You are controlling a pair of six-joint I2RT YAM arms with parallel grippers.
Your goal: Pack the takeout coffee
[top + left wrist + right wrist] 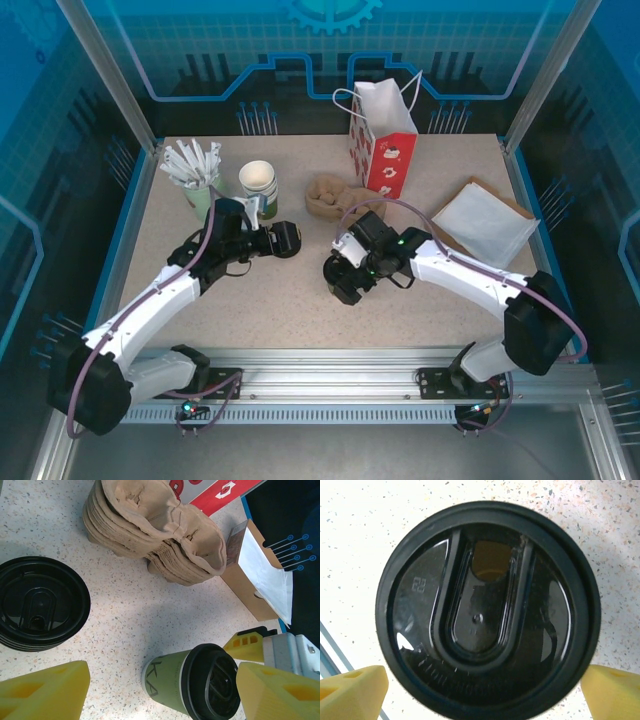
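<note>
R claw (345, 275) spread wide, straddling lidded coffee cup (167, 680) from above. L claw (263, 241) also wide, near lid stack (40, 605).

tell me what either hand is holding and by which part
Nothing is held. The right hand stands open over the takeout coffee, its jaws on either side of the black lid, not touching it. The left hand is open too, gripping nothing.

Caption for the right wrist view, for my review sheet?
Open right gripper directly above the coffee lid, jaws straddling it over the speckled table.
</note>
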